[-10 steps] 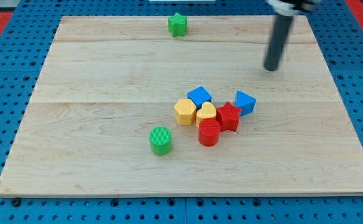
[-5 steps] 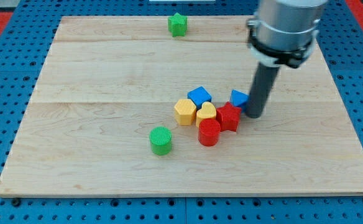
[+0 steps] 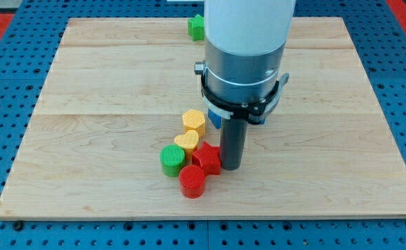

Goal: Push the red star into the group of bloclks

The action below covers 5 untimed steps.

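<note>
The red star lies near the board's middle bottom, touching the yellow heart, with the red cylinder just below it and the green cylinder to its left. A yellow hexagon sits above the heart. My tip rests against the red star's right side. Two blue blocks show only as slivers behind the arm, one on each side of it.
A green star sits at the board's top edge, partly hidden by the arm. The wooden board lies on a blue pegboard surface.
My tip swept from the view's upper right down and left, pushing the red star, red cylinder and yellow blocks leftward against the green cylinder. The arm now partly covers the blue blocks.
</note>
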### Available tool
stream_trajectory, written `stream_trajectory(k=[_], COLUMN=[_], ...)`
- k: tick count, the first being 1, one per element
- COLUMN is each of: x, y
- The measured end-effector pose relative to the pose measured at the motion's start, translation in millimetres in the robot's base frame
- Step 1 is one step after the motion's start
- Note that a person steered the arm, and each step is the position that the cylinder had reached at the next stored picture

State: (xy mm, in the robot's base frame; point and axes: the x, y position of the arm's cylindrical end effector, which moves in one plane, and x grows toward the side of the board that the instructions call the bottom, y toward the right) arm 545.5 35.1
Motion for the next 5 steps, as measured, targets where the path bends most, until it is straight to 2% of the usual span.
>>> stream_trajectory(k=[1, 5], x=[5, 5], y=[-9, -109])
